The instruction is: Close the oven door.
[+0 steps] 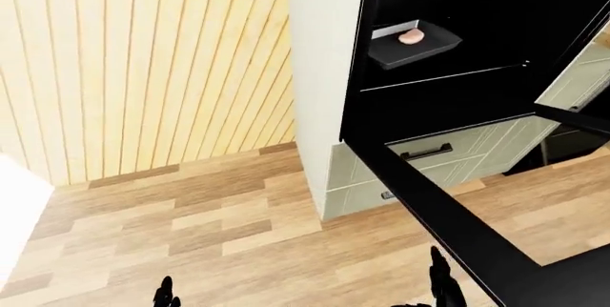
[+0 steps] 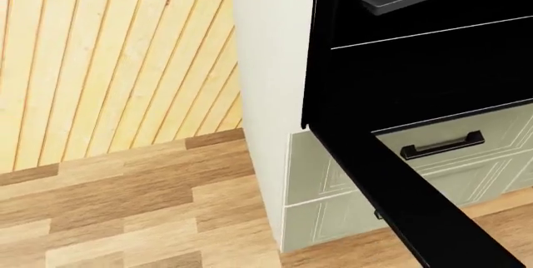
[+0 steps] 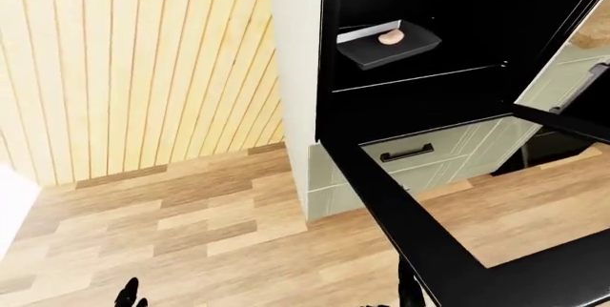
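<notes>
The oven door (image 1: 448,214) hangs fully open, dropped flat toward the robot, its glass showing the wood floor (image 1: 191,221) beneath. Inside, a dark tray (image 1: 415,42) holds a pinkish item (image 1: 412,36). Only fingertips of the left hand (image 1: 166,294) and right hand (image 1: 443,282) show at the bottom edge, the left over the floor well away from the door, the right by the door's left edge; their grip cannot be told.

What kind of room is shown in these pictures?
Most likely a home kitchen. A built-in oven stands open, its door dropped down, with a tray on a rack inside. Below it is a pale green drawer, and there is a wood floor.
</notes>
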Tool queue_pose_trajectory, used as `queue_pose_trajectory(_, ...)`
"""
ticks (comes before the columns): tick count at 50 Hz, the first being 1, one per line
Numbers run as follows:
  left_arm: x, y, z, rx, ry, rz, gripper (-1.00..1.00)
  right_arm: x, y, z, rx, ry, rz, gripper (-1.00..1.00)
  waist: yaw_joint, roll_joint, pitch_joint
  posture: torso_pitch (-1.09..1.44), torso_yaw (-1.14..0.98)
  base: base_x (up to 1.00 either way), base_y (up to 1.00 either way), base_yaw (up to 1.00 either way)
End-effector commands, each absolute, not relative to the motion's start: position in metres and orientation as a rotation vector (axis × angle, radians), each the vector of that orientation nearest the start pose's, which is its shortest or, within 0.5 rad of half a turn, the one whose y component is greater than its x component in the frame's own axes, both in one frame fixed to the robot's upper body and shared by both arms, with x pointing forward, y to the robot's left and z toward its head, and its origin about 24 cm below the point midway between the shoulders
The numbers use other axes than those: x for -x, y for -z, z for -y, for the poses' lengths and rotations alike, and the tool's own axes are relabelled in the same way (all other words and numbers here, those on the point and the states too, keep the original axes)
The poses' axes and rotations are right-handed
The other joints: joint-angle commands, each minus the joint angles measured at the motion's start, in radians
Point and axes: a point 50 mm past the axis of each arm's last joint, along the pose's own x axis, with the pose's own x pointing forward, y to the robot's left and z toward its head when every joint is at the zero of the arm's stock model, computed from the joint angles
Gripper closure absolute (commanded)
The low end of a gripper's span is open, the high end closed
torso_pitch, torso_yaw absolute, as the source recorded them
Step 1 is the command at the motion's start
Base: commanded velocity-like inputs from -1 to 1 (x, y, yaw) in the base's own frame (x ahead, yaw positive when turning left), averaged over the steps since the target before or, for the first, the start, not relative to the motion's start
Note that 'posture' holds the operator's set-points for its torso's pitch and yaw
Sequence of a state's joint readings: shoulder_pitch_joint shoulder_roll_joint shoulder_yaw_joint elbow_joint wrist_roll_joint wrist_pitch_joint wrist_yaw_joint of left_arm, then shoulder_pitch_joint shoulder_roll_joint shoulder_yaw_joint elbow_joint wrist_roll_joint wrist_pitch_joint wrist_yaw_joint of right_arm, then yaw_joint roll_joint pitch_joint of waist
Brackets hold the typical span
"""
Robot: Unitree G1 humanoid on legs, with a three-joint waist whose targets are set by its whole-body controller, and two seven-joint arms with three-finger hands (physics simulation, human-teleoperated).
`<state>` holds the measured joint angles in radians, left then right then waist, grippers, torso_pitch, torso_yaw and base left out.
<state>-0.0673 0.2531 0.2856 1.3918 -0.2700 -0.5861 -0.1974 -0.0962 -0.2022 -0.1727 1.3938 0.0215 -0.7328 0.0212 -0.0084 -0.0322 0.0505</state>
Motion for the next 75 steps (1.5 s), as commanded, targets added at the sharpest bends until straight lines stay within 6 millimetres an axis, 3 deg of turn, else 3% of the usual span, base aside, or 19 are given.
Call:
queue_pose_trajectory(1,-0.132,0.12,-0.276,0.092,-0.364,-0.585,-1.0,-0.154,0.109,0.253,0.155,0.282,-0.453,-1.0,0.001,0.002,-0.014,0.0,0.0,0.0,0.0,0.0)
queue_pose_trajectory(12,-0.132,0.12,-0.276,0.089,-0.359,-0.586,-1.0,-0.153,0.109,0.261,0.146,0.302,-0.478,-1.0,0.005,0.014,-0.046,0.0,0.0,0.0,0.0,0.0)
queue_pose_trajectory(21,-0.132,0.12,-0.276,0.089,-0.359,-0.587,-1.0,-0.151,0.111,0.26,0.092,0.296,-0.48,-1.0,0.005,0.021,-0.054,0.0,0.0,0.0,0.0,0.0)
queue_pose_trajectory(22,-0.132,0.12,-0.276,0.088,-0.359,-0.587,-1.0,-0.15,0.111,0.258,0.093,0.296,-0.479,-1.0,0.003,0.025,-0.071,0.0,0.0,0.0,0.0,-0.06)
queue_pose_trajectory(24,-0.132,0.12,-0.276,0.088,-0.359,-0.587,-1.0,-0.149,0.112,0.256,0.085,0.293,-0.476,-1.0,0.005,0.029,-0.051,0.0,0.0,0.0,0.0,-0.08)
queue_pose_trajectory(35,-0.131,0.121,-0.276,0.087,-0.36,-0.589,-1.0,-0.148,0.113,0.253,0.055,0.282,-0.477,-1.0,0.001,0.049,-0.035,0.0,0.0,0.0,0.0,-0.08)
queue_pose_trajectory(46,-0.131,0.121,-0.276,0.087,-0.36,-0.589,-1.0,-0.148,0.113,0.254,0.04,0.275,-0.48,-1.0,0.001,0.038,-0.032,0.0,0.0,0.0,0.0,-0.08)
queue_pose_trajectory(55,-0.131,0.121,-0.276,0.087,-0.361,-0.59,-1.0,-0.148,0.113,0.254,0.041,0.273,-0.484,-1.0,0.0,0.049,-0.029,0.0,0.0,0.0,0.0,-0.08)
queue_pose_trajectory(63,-0.131,0.121,-0.276,0.087,-0.359,-0.59,-1.0,-0.149,0.114,0.254,0.034,0.272,-0.486,-1.0,0.001,0.038,-0.029,0.0,0.0,0.0,0.0,-0.09)
queue_pose_trajectory(75,-0.131,0.12,-0.276,0.089,-0.36,-0.589,-1.0,-0.149,0.113,0.255,0.028,0.269,-0.485,-1.0,-0.009,0.053,-0.024,0.0,0.0,0.0,0.0,-0.2)
